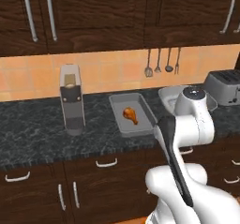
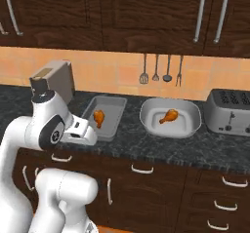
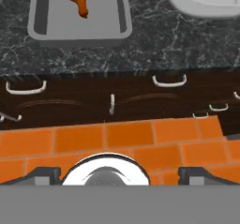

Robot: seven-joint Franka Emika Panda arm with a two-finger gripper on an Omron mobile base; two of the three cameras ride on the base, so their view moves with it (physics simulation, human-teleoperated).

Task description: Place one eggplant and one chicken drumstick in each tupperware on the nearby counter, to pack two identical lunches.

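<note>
We log a drumstick (image 2: 99, 117) per tray (image 2: 113, 121) and dish (image 2: 190, 126), gripper (image 3: 119, 174) spread empty; eggplants next, lifted gently round their middles

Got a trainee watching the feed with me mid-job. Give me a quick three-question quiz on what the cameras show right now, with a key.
1. True or false: the grey tray and the white dish each hold one chicken drumstick.
2. Multiple choice: right of the white dish on the counter stands A) a kettle, B) the silver toaster, C) a pot.
3. Fill in: the gripper, in the hand view, has its jaws ____ with nothing between them.

Key: 1 true (second drumstick lies in the dish); 2 B; 3 open.
</note>
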